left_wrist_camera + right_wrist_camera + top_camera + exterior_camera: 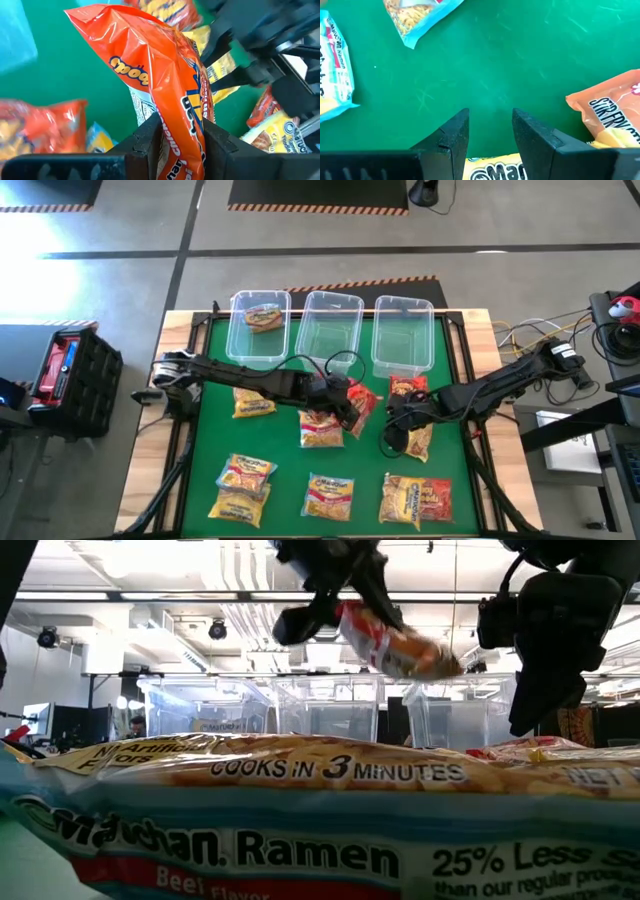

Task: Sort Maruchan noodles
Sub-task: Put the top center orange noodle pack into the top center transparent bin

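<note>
Clamped in left pincer (182,135): crinkly orange plastic ramen packet (165,80), long axis seemingly tilted, lifted above green desk (290,450). Right pincer (490,132) parted, empty.

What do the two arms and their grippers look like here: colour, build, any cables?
Both arms are dark, nearly black, built of slim jointed segments. The left gripper has two blocky matte black fingers with stepped, angular edges; the right gripper has the same pair. A thin dark cable loops above the left arm near its wrist. The right arm carries a boxy joint housing near its base.
</note>
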`<state>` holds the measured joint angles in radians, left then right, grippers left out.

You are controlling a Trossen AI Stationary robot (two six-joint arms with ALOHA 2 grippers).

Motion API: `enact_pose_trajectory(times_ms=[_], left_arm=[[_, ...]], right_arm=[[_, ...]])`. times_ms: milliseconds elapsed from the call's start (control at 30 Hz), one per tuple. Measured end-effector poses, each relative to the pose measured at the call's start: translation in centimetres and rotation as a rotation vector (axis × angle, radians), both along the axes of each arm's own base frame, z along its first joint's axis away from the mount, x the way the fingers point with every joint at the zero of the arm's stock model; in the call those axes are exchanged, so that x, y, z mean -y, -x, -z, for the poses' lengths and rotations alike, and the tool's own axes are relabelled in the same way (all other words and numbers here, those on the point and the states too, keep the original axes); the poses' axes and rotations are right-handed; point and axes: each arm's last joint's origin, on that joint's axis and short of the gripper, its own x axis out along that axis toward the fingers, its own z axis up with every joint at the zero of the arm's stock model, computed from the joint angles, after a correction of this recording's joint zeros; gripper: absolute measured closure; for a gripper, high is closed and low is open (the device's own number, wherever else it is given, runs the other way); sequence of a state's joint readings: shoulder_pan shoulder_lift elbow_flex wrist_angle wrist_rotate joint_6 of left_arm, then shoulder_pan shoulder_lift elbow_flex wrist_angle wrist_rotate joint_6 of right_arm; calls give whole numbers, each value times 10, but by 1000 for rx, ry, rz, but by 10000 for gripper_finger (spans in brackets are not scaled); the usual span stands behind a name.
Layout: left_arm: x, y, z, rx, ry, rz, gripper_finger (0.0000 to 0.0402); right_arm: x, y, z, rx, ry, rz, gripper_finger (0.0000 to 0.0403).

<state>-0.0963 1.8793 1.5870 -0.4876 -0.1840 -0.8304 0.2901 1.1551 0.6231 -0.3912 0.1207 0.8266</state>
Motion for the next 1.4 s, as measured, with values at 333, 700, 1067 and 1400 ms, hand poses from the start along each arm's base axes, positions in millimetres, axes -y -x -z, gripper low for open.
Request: enact_pose_trajectory(times_ms=[333,700,1067,1400], left_arm=[[-55,6,-73,-44,-277,-59,317],[-142,25,-87,-212,-504,-100,317],[-195,40,-62,-492,-769,228,317],[-225,44,-29,-500,-864,372,317]], right_arm=[[0,0,0,-3,34,-42,264],[3,1,1,-1,133,-34,264],[3,1,1,0,130,-31,264],[3,1,1,3,130,-31,264]])
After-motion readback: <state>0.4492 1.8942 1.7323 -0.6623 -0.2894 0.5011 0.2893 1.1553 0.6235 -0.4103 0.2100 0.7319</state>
